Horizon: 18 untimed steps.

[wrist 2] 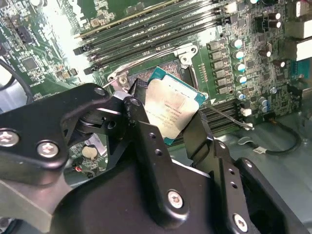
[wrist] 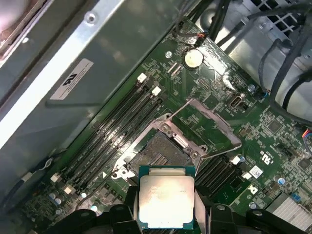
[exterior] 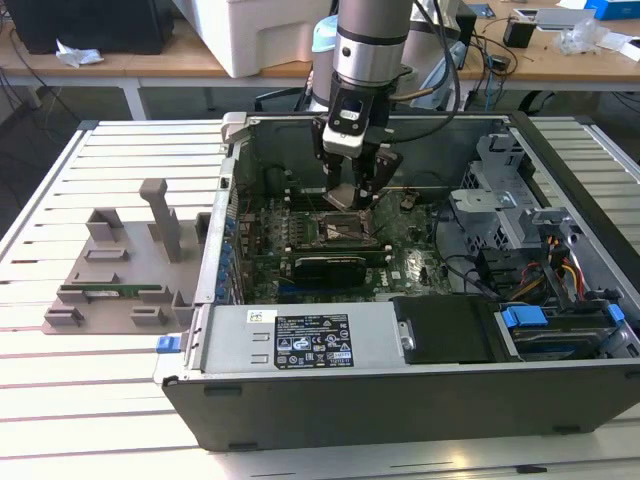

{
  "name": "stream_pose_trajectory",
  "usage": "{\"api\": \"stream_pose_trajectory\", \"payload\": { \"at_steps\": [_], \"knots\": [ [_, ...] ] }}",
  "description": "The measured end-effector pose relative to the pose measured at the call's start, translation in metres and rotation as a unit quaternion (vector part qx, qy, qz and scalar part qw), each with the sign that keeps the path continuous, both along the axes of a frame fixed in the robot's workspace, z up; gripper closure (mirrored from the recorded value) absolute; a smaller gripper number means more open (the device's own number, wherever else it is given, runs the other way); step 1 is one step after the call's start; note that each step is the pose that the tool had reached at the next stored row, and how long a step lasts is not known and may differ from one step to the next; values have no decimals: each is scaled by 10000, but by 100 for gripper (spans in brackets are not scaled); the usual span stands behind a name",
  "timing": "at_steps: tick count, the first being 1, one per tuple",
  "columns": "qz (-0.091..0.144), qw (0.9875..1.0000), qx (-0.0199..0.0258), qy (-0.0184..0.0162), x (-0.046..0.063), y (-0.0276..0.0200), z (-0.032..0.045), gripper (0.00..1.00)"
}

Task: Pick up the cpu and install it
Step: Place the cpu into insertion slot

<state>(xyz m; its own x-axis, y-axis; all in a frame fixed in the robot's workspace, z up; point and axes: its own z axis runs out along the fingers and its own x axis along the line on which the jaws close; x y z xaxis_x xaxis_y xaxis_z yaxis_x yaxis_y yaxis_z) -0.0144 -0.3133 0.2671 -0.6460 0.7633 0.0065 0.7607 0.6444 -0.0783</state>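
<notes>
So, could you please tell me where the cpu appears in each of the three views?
Exterior view: at the tip of the pincer, just above the open socket; the chip itself is too small to tell.
Second wrist view: the cpu is tilted in the pincer's grip, in front of the socket.
First wrist view: the cpu is held beside the socket.
Shared landmark: the open socket.

Slatted metal table (exterior: 80, 400), open computer case (exterior: 400, 410) resting on it, grey fixture tray (exterior: 110, 270) alongside
</notes>
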Motion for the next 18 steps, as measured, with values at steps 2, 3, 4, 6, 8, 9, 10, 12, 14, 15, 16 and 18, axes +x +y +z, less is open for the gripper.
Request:
{"api": "stream_pose_trajectory", "payload": {
  "at_steps": [2, 3, 4, 6, 8, 9, 10, 12, 14, 15, 16, 18],
  "knots": [
    [-83, 10000, -3, 0, 0, 0, 0, 45],
    [-157, 9999, -6, 0, 0, 0, 0, 45],
    [-246, 9997, -8, 0, 0, 0, -1, 45],
    [-375, 9993, -12, 0, 0, 0, -1, 45],
    [-449, 9990, -14, 0, 0, 0, -2, 45],
    [-488, 9988, -14, 1, 0, 0, -2, 45],
    [-558, 9984, -16, 1, 0, 0, -2, 45],
    [-661, 9978, -18, 0, 0, 0, -2, 45],
    [-788, 9969, -21, 1, 0, 0, -3, 45],
    [-879, 9961, -22, 0, 0, 0, -3, 45],
    [-941, 9956, -24, 1, 0, 0, -4, 45],
    [-1039, 9946, -26, 1, 0, 0, -4, 45]
  ]
}}
